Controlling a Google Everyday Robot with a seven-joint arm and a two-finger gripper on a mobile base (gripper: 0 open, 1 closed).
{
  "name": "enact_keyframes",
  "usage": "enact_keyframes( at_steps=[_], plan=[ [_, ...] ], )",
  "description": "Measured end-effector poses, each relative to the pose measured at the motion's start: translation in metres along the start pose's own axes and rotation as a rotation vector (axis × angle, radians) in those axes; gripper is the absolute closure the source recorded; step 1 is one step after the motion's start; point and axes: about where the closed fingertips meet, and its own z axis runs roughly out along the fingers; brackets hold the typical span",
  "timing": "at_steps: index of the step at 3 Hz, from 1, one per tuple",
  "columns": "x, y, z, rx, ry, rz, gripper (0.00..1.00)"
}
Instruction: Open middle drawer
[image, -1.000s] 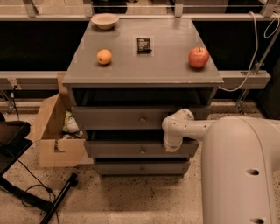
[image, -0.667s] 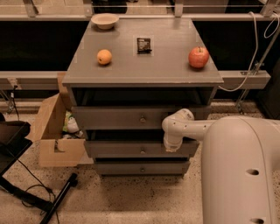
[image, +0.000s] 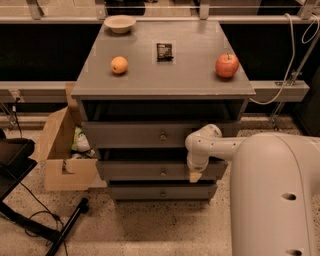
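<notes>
The grey cabinet (image: 165, 75) has three drawers in the camera view. The middle drawer (image: 130, 170) has a long flat grey front, a small round knob (image: 163, 172) and a dark gap above it. It stands a little forward of the lowest drawer (image: 135, 192). The taller top drawer (image: 125, 134) sits above it. My gripper (image: 194, 175) hangs from the white arm (image: 210, 145) against the middle drawer's front, just right of the knob, with its tan tip at the panel's lower edge.
On the cabinet top lie an orange (image: 119, 65), an apple (image: 227, 65), a dark packet (image: 164, 51) and a bowl (image: 120, 23). An open cardboard box (image: 57, 155) stands to the left. A black stand and cables (image: 65, 227) lie on the floor at the lower left.
</notes>
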Motion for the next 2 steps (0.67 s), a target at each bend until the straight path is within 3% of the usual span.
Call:
enact_keyframes(
  at_steps=[1, 2],
  plan=[
    [0.0000, 0.0000, 0.0000, 0.000, 0.000, 0.000, 0.00],
    [0.0000, 0.0001, 0.0001, -0.001, 0.000, 0.000, 0.00]
  ],
)
